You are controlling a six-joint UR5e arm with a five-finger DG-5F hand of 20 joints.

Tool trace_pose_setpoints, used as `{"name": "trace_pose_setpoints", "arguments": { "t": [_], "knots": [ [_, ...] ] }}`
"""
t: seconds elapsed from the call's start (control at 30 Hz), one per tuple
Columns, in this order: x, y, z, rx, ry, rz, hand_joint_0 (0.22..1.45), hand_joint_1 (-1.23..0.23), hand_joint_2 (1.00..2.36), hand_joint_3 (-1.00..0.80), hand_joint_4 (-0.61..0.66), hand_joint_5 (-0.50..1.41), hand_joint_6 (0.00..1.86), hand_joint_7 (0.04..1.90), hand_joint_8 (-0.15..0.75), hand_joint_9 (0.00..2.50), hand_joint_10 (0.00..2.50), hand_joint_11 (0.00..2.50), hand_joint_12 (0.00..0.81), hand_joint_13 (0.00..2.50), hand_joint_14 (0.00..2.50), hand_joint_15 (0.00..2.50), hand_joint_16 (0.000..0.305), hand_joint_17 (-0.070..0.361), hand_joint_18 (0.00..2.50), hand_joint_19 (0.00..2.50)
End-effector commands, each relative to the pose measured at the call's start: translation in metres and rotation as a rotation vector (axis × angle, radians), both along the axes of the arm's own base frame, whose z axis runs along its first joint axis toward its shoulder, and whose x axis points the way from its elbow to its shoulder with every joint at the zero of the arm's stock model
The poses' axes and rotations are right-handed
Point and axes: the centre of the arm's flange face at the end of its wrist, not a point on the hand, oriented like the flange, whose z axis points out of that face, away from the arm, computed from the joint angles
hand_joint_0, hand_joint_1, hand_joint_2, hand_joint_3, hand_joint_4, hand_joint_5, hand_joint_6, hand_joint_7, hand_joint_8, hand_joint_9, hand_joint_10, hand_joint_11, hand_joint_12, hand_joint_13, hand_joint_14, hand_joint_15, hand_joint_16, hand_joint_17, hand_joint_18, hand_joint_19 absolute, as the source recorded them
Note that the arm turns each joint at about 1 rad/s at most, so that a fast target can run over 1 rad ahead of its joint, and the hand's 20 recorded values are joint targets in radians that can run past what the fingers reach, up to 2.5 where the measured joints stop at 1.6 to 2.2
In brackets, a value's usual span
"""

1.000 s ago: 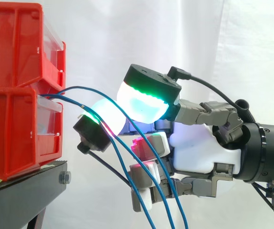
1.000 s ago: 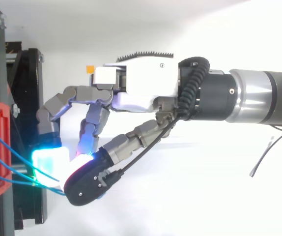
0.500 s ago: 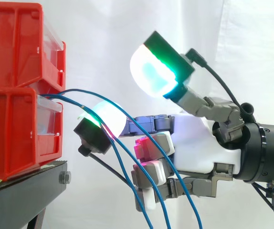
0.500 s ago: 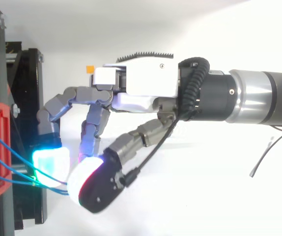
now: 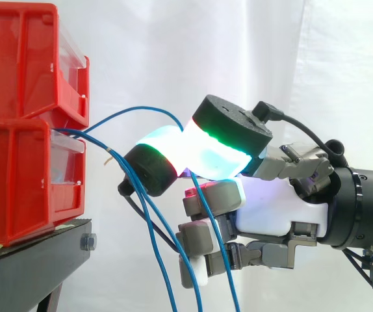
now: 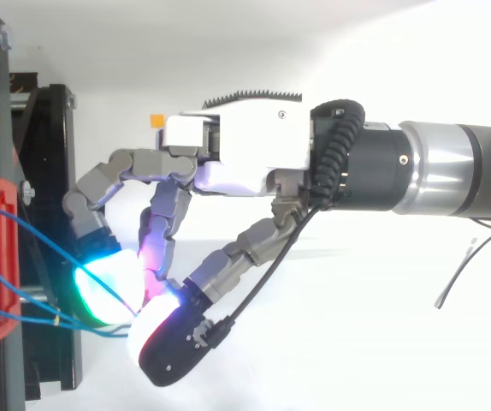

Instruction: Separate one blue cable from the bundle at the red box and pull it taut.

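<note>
Hand pinches one blue cable, arching sideways from red bin to fingertips.

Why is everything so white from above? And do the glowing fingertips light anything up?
Top view: strong light washes the ground below the hand to white. Side view: the pads, pinching a blue cable, tint the palm violet; the curtain is unevenly lit.

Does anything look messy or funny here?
Yes: thin blue cables spill from the lower red plastic bin and dangle in loose loops. The robot hand pinches one between its glowing pads, and that one arcs slack too.
</note>
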Motion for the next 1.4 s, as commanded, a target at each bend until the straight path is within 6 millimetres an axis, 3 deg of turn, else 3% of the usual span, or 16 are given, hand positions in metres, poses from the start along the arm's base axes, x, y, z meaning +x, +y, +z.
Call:
{"name": "trace_pose_setpoints", "arguments": {
  "t": [0.0, 0.07, 0.1, 0.33, 0.4, 0.5, 0.8, 1.07, 1.2, 1.37],
  "knots": [
    [0.0001, 0.0, 0.0001, -0.001, -0.001, 0.0, 0.66, -0.85, 1.01, -0.08, -0.1, -0.15, 0.93, 1.31, 0.327, 1.44, 0.03, 0.98, 0.387, 1.31, 0.03, 0.74, 0.06, 0.135, 0.97, 0.71],
    [0.0001, 0.0, 0.0001, -0.001, -0.001, 0.0, 0.65, -0.81, 1.01, -0.09, -0.07, -0.15, 0.92, 1.25, 0.341, 1.44, 0.03, 0.97, 0.406, 1.32, 0.03, 0.73, 0.064, 0.145, 1.0, 0.69],
    [0.0001, 0.0, 0.0001, 0.001, -0.001, 0.0, 0.63, -0.77, 1.01, -0.1, -0.04, -0.15, 0.92, 1.14, 0.35, 1.44, 0.02, 0.94, 0.421, 1.32, 0.03, 0.71, 0.067, 0.15, 1.01, 0.68],
    [0.0003, 0.0012, 0.0002, 0.001, -0.002, 0.002, 0.6, -0.7, 1.01, -0.13, 0.08, -0.15, 0.91, 1.09, 0.374, 1.42, 0.02, 0.93, 0.443, 1.31, 0.02, 0.7, 0.071, 0.16, 1.0, 0.66],
    [0.0002, 0.0, 0.0002, 0.001, -0.002, 0.0, 0.57, -0.66, 1.01, -0.23, 0.1, -0.15, 0.91, 1.01, 0.367, 1.41, 0.03, 0.94, 0.432, 1.29, 0.02, 0.72, 0.069, 0.156, 0.97, 0.68],
    [0.0003, 0.0012, 0.0002, 0.001, -0.002, 0.002, 0.56, -0.65, 1.01, -0.35, 0.09, -0.16, 0.9, 1.05, 0.339, 1.38, 0.03, 0.98, 0.407, 1.25, 0.03, 0.74, 0.062, 0.14, 0.9, 0.72],
    [0.0004, 0.0012, 0.0004, -0.001, -0.004, 0.001, 0.55, -0.69, 1.0, -0.45, 0.1, -0.15, 0.88, 1.12, 0.332, 1.38, 0.03, 0.97, 0.396, 1.24, 0.03, 0.74, 0.061, 0.136, 0.89, 0.73],
    [0.0005, 0.0024, 0.0004, -0.001, -0.004, 0.003, 0.6, -0.69, 1.02, -0.22, 0.07, -0.13, 0.87, 1.13, 0.332, 1.41, 0.03, 0.98, 0.392, 1.25, 0.03, 0.75, 0.059, 0.134, 0.89, 0.72],
    [0.0006, 0.0036, 0.0004, 0.001, -0.004, 0.005, 0.53, -0.56, 1.0, -0.49, 0.1, -0.13, 0.86, 1.1, 0.336, 1.41, 0.03, 0.96, 0.403, 1.25, 0.03, 0.74, 0.061, 0.138, 0.89, 0.72],
    [0.0007, 0.0044, 0.0004, 0.0, -0.004, 0.001, 0.45, -0.49, 1.0, -0.5, 0.12, -0.13, 0.84, 1.06, 0.363, 1.43, 0.03, 0.95, 0.435, 1.28, 0.02, 0.72, 0.069, 0.156, 0.95, 0.69]
  ]
}}
